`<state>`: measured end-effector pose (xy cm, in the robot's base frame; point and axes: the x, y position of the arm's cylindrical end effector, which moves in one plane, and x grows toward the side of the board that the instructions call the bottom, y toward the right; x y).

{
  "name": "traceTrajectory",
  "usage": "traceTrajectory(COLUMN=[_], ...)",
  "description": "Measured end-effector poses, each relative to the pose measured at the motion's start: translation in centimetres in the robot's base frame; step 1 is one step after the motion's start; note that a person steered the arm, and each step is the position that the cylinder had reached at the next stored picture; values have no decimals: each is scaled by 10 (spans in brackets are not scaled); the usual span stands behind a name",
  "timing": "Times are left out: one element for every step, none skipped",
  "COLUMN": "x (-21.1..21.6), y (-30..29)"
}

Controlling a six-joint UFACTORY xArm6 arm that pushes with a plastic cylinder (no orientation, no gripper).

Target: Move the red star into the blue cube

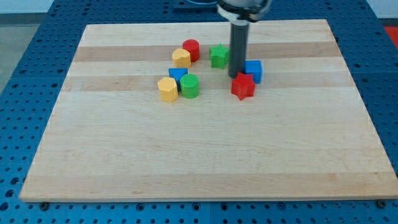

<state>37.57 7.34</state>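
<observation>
The red star [243, 86] lies right of the board's middle, touching the lower left of the blue cube [254, 70]. My rod comes down from the view's top, and my tip [234, 76] rests just above and left of the red star, against the blue cube's left side. The rod hides part of the cube's left face.
A green star [219, 56] sits just left of the rod. Further left are a red cylinder [191, 50], a yellow block [181, 58], a blue block [177, 74], a green cylinder [189, 86] and a yellow hexagon block [167, 89]. The wooden board [205, 155] lies on a blue pegboard table.
</observation>
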Motion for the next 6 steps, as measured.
traceTrajectory(x=[32,29,58,119,86,38], y=[12,0,-51,-18,5,1])
